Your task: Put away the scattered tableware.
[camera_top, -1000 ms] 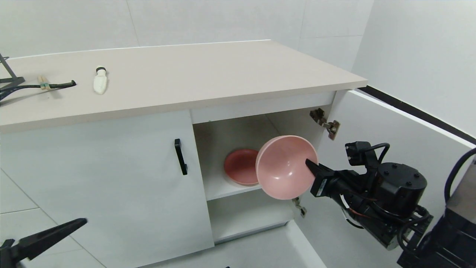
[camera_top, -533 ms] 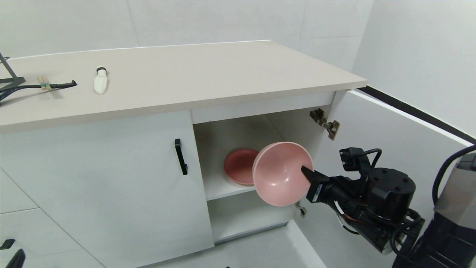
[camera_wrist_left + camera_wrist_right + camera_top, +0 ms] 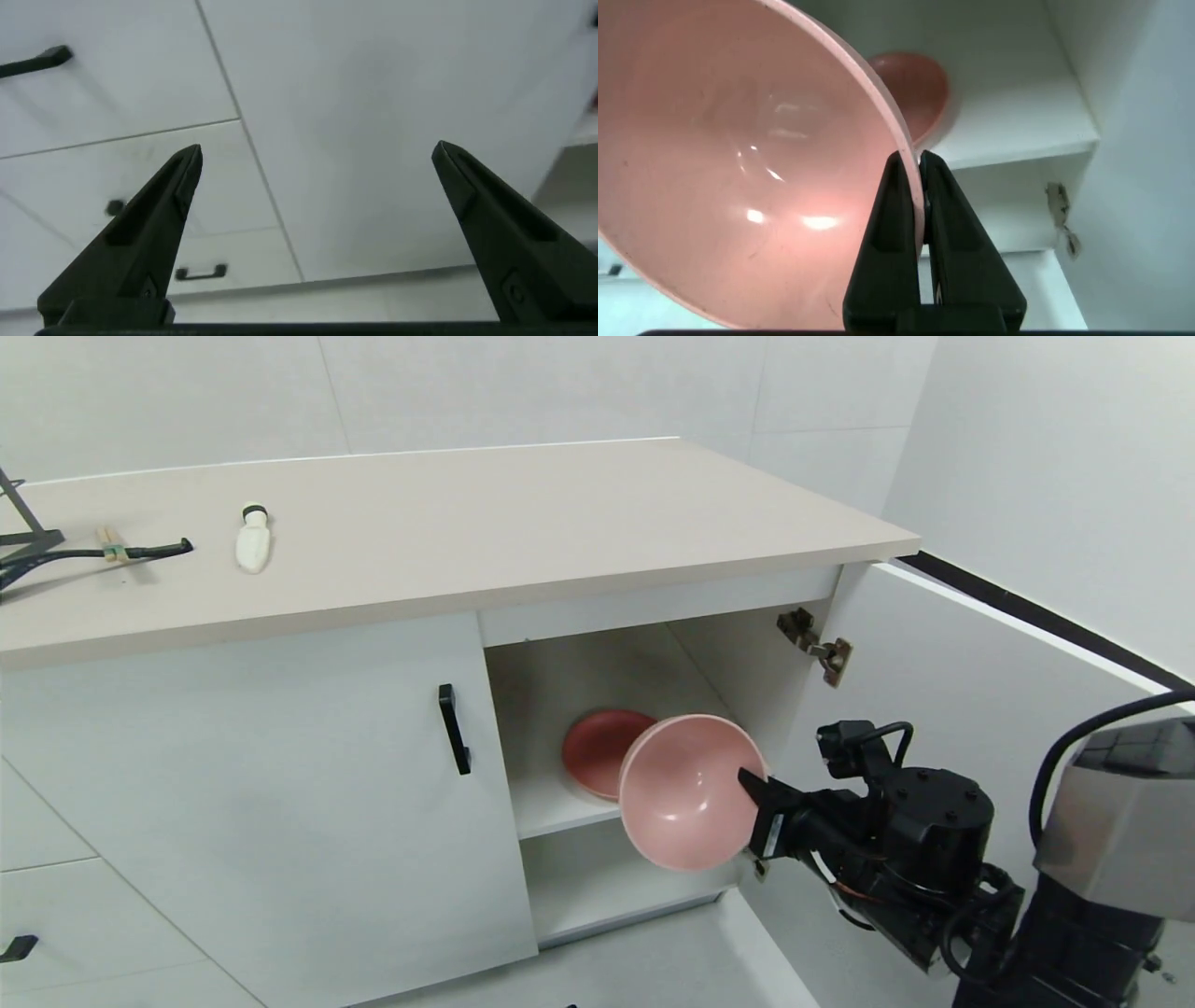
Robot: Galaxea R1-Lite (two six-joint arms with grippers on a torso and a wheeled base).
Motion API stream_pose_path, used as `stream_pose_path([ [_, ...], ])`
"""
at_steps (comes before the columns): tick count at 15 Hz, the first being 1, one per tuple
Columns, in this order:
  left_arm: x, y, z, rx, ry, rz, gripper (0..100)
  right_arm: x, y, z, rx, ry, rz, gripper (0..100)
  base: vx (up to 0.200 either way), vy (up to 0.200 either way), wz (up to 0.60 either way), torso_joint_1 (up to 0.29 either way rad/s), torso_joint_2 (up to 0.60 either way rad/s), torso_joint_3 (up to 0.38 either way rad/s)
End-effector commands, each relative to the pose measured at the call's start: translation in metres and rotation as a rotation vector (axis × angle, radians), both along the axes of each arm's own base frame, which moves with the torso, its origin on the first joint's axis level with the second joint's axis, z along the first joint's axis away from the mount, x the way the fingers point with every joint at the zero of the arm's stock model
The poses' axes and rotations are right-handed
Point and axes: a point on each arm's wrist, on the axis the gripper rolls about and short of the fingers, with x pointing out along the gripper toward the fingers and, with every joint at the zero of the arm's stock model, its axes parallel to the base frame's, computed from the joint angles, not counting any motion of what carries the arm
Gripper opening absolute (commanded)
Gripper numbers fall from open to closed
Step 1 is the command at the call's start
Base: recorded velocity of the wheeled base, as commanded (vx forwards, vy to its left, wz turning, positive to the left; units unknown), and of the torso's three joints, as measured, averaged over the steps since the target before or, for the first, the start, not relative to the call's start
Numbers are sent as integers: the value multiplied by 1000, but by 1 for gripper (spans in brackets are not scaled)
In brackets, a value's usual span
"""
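Observation:
A pink bowl (image 3: pixel 686 793) hangs tilted on its side in front of the open cupboard, at the level of the shelf edge. My right gripper (image 3: pixel 752 786) is shut on its rim, pinching it between both fingers (image 3: pixel 898 210); the bowl (image 3: pixel 738 187) opens toward the wrist camera. A darker pink plate (image 3: pixel 600 752) lies on the upper shelf (image 3: pixel 560 812) inside the cupboard, partly hidden behind the bowl, and the plate (image 3: pixel 915 79) sits past the bowl's rim in the right wrist view. My left gripper (image 3: pixel 318 168) is open, facing white cabinet fronts, with nothing between its fingers.
The right cupboard door (image 3: pixel 980 709) stands open beside my right arm; the left door (image 3: pixel 280 784) with a black handle (image 3: pixel 454 729) is closed. A lower shelf (image 3: pixel 621 877) sits below. On the counter (image 3: pixel 523 523) lie a white utensil (image 3: pixel 252 538) and chopsticks with a black cable (image 3: pixel 112 549).
My right gripper has carried the bowl down and to the left, closer to the shelf opening. The left gripper's fingers have dropped out of the head view's lower left corner.

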Motion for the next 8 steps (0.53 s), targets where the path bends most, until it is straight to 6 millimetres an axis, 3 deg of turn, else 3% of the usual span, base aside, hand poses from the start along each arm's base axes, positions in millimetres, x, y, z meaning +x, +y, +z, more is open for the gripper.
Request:
stream_pose_path([
  [1,0,-4,-2,-57,22,-180,100,21,13,-8,-34,-50,7,0,0,0,0,0,0,0],
  [4,-1,-6,-1,-119,40,-270,100,38,18,-9,-11,-81,-1,0,0,0,0,0,0,0],
  [8,-4,-7,-4,-108,-9,-228,100,65,16,-10,1,-76,37,0,0,0,0,0,0,0],
])
